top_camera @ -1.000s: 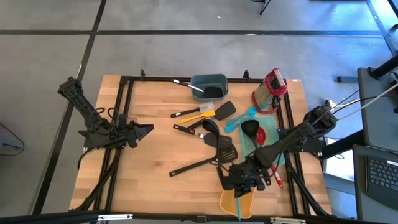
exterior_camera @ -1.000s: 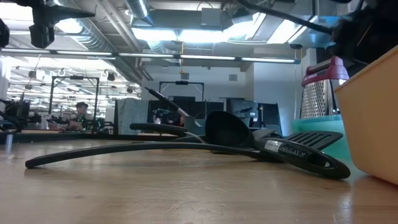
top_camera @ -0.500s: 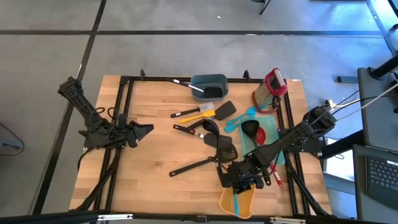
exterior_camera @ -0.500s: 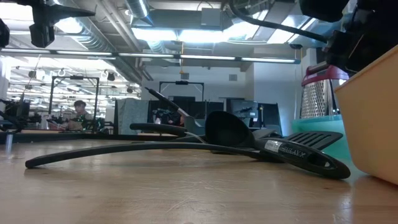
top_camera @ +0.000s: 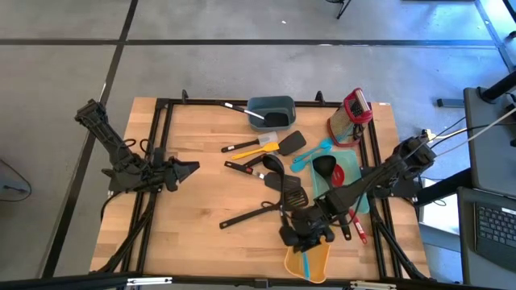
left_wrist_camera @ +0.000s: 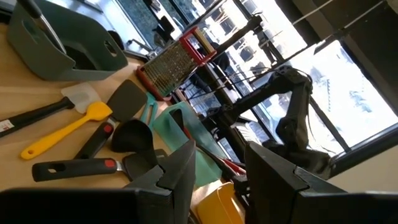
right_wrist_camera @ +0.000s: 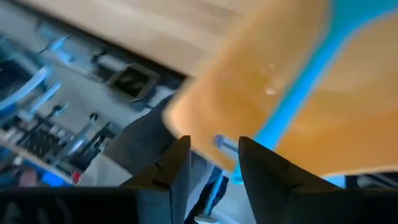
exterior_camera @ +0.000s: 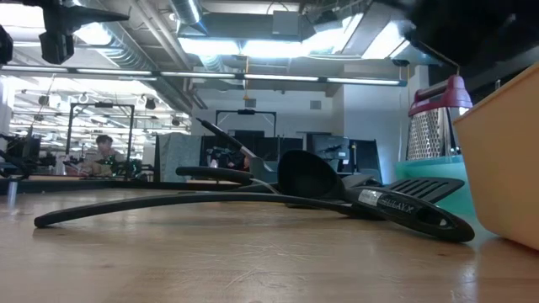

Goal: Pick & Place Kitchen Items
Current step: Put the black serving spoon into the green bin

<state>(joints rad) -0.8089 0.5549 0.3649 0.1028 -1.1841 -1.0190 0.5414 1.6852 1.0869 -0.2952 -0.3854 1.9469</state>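
Note:
A yellow bin [top_camera: 316, 262] stands at the table's near edge and also shows in the right wrist view [right_wrist_camera: 280, 93]. A teal spatula [top_camera: 305, 263] lies inside it, its handle [right_wrist_camera: 298, 81] slanting across the bin. My right gripper [top_camera: 305, 240] hovers just above the bin's far end, open [right_wrist_camera: 211, 168], tilted down, with nothing between its fingers. Black turners [top_camera: 254, 213] and ladles [top_camera: 272, 165], a yellow spatula [top_camera: 262, 149] and a red spoon [top_camera: 340, 173] lie flat mid-table. My left gripper [top_camera: 193, 167] waits at the left, open [left_wrist_camera: 217, 180] and level.
A grey bin [top_camera: 272, 111] holding a utensil stands at the far edge, with a red-framed grater [top_camera: 355, 113] to its right. A teal bin holds the right-hand utensils. Bare wood [top_camera: 193, 217] spans the near left. A black frame [top_camera: 157, 145] rims the table.
My right gripper has risen a little and drawn back from the yellow bin toward the far left, rolling somewhat as it went. It has let the teal spatula go into the bin.

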